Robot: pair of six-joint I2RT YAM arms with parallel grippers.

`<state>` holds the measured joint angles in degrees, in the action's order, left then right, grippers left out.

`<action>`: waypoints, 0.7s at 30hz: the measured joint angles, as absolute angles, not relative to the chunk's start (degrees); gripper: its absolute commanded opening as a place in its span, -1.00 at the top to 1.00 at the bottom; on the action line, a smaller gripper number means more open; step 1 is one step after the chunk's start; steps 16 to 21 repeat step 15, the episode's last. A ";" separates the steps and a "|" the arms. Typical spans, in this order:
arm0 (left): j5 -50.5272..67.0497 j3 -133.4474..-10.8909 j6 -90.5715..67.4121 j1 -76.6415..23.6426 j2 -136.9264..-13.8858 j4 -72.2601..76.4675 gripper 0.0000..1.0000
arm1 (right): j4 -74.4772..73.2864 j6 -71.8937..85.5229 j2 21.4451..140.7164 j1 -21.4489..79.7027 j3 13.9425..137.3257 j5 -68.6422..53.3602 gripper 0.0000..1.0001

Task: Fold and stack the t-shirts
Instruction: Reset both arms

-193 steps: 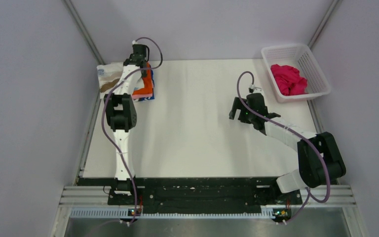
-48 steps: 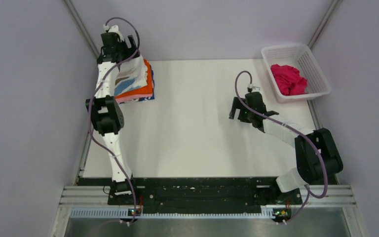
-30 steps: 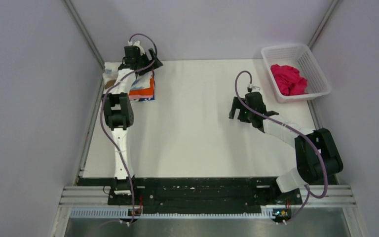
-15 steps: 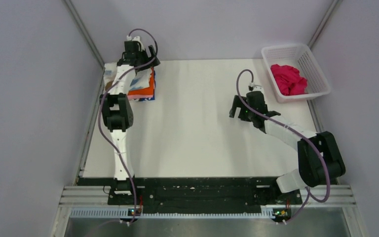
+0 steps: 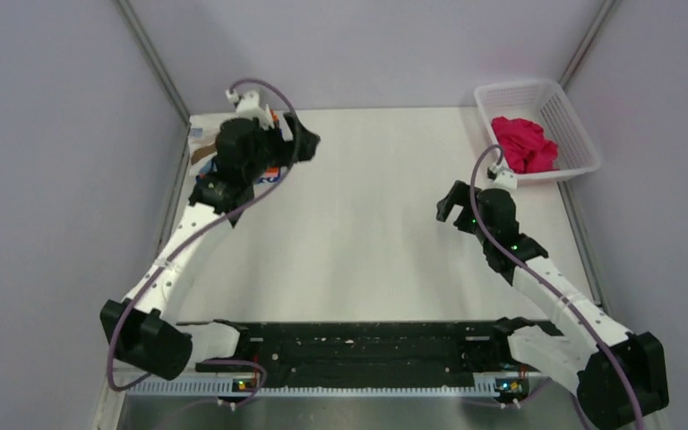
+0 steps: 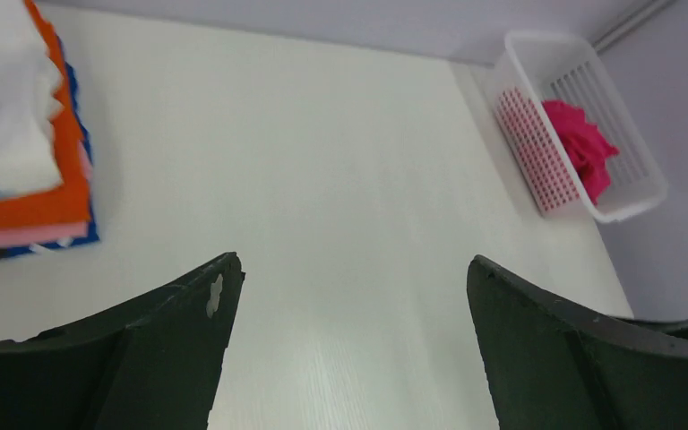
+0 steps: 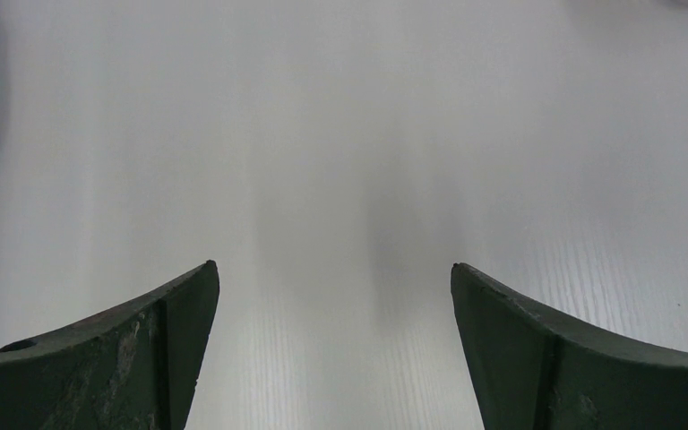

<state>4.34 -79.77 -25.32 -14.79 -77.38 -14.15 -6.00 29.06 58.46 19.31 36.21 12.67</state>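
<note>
1. The left gripper (image 6: 349, 345) stands wide open and holds nothing. Between its two dark fingers (image 6: 143, 358) only bare table (image 6: 322, 197) shows.
2. Ahead of it and off to its left lies the stack of t-shirts (image 6: 27, 170), close by but apart from the fingers.
3. The white printed shirt (image 6: 0, 125) lies on top of the stack. Under it come the orange shirt (image 6: 49, 204), then the pink shirt (image 6: 9, 237), with the blue shirt (image 6: 88, 235) at the bottom.
4. All four are folded flat, and their edges on the gripper's side line up roughly.
5. Seen from overhead, the left arm's wrist hangs over the stack and hides most of it.
6. Well ahead of this gripper and to its right, a white lattice basket (image 6: 521, 112) sits at the table's far corner. The magenta shirt (image 6: 582, 148) lies crumpled and unfolded inside it.
7. The right gripper (image 7: 336, 345) is also spread fully and empty, with plain table under and ahead of it.
8. Far ahead of it on its left, the blue shirt's edge shows at the corner of its wrist view.
9. From overhead, the basket lies near the right gripper, beyond it and to the right, not touching it.
</note>
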 measured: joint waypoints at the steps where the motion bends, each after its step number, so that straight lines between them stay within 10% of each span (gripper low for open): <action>1: 3.25 -74.24 -25.98 -17.30 -74.15 -12.97 -0.98 | -6.22 29.65 56.49 19.31 35.05 12.73 -0.97; 9: -0.82 -42.30 -32.49 -26.50 -69.41 -11.31 -0.98 | -7.97 34.39 44.86 19.31 25.91 13.63 -0.97; 21: -2.70 -39.92 -34.35 -26.68 -69.38 -10.24 -0.98 | -9.61 36.40 37.41 19.31 20.62 15.88 -0.97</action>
